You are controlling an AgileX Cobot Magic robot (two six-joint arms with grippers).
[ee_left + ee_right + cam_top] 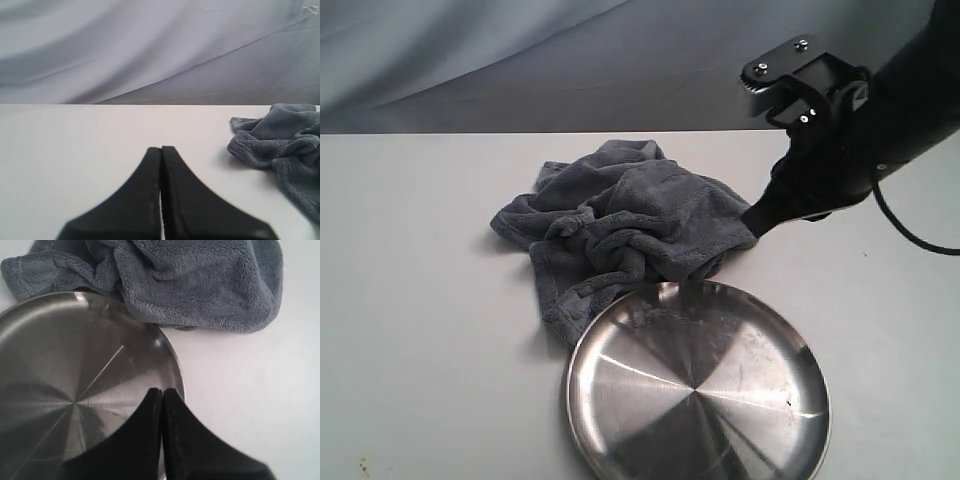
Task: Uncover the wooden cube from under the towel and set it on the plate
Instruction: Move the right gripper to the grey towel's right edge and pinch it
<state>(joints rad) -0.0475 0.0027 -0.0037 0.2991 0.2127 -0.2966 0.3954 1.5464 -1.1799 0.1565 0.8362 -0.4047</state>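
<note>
- The pale wooden cube is not in sight in any view. By my judgement it lies under the crumpled, plush dark grey-blue towel, though no bump gives away its spot or its axis.
- The right gripper is nearer, at the towel's 3 o'clock edge in the exterior view. Its jaws are pressed together, gripping nothing.
- In its wrist view the right gripper hangs over the rim of the round shiny steel plate, and the towel is ahead and apart.
- The heap runs 9 to 3 o'clock, and its 5 o'clock hem touches the plate.
- The left gripper, its jaws also pressed together, hangs over the bare white table, well apart from the towel.
- Nothing blocks the right gripper's reach, but the jaws must spread to pinch cloth.
</note>
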